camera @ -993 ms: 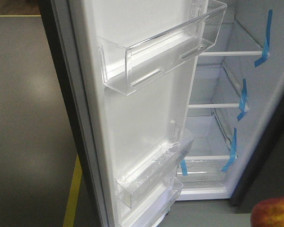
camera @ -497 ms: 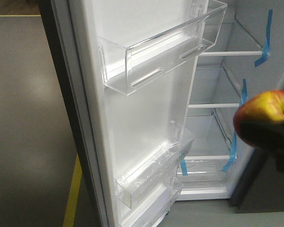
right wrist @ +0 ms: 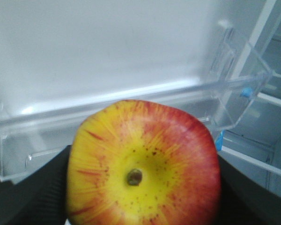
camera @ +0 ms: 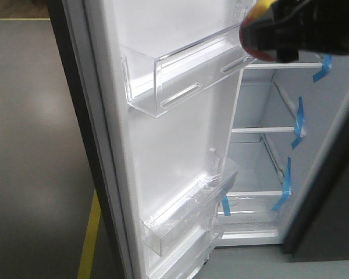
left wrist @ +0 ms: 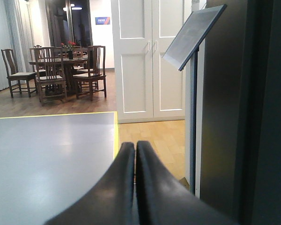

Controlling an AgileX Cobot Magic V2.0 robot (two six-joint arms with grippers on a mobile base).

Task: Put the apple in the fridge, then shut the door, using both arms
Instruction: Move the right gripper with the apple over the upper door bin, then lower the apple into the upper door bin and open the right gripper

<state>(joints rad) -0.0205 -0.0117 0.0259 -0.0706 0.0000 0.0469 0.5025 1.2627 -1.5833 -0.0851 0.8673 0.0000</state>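
The apple (right wrist: 143, 164), red with a yellow centre, is held between the black fingers (right wrist: 42, 187) of my right gripper (right wrist: 143, 197). In the front view the right gripper (camera: 296, 29) holds the apple (camera: 253, 43) high at the top right, just beside the right end of the upper clear bin (camera: 192, 70) of the open door (camera: 174, 157). The fridge (camera: 267, 131) stands open, showing its white interior, glass shelves and blue tape strips. My left gripper (left wrist: 135, 146) is shut and empty, beside a dark grey panel (left wrist: 229, 117) that looks like the fridge's outside.
Lower clear door bins (camera: 186, 215) hang near the bottom of the door. A yellow floor line (camera: 90, 238) runs along the grey floor on the left. The left wrist view shows a sign stand (left wrist: 193, 93), white doors (left wrist: 150, 56) and a dining table with chairs (left wrist: 61, 70) far off.
The right gripper has risen with the apple from the lower right corner to the top right, up to the upper door bin. The door and fridge have not moved.
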